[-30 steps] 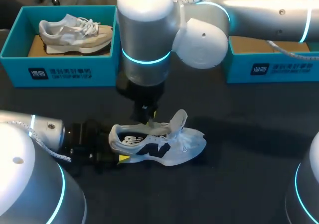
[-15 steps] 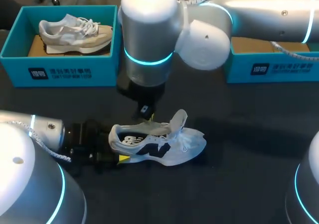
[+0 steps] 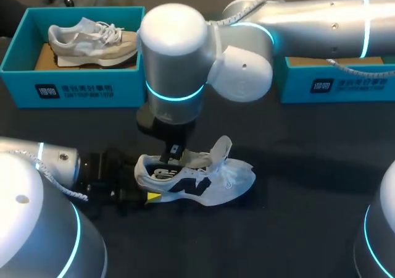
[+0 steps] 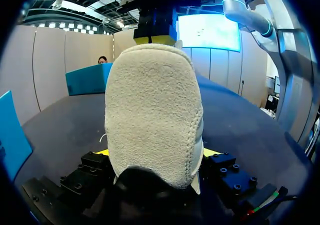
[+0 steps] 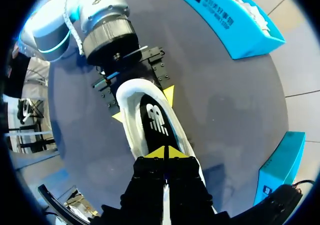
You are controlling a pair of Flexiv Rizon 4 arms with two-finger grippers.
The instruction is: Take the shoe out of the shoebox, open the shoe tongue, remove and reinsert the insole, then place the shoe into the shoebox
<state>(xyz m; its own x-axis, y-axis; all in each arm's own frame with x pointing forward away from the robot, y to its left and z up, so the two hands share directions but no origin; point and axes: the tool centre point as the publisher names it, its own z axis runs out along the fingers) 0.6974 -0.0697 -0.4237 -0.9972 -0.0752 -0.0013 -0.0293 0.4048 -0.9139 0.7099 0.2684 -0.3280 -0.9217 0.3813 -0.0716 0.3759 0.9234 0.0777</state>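
Right pincer (image 5: 164, 154): tips pinched together, nothing visible between them, hanging just over the insole (image 5: 154, 116) mid-shoe. Insole lies flat inside the white sneaker (image 3: 207, 182); tongue (image 3: 221, 149) is folded up and open. Left pincer (image 4: 156, 155) clamps the sneaker's heel from both sides, with the sneaker resting on the tabletop (image 3: 308, 185).

Progress: unboxing and tongue look done. Insole is seated, so I can't tell if it's pre-removal or already reinserted. Return to the shoebox (image 3: 336, 85) not done. The other shoebox (image 3: 80, 91) holds a beige sneaker (image 3: 92, 40).
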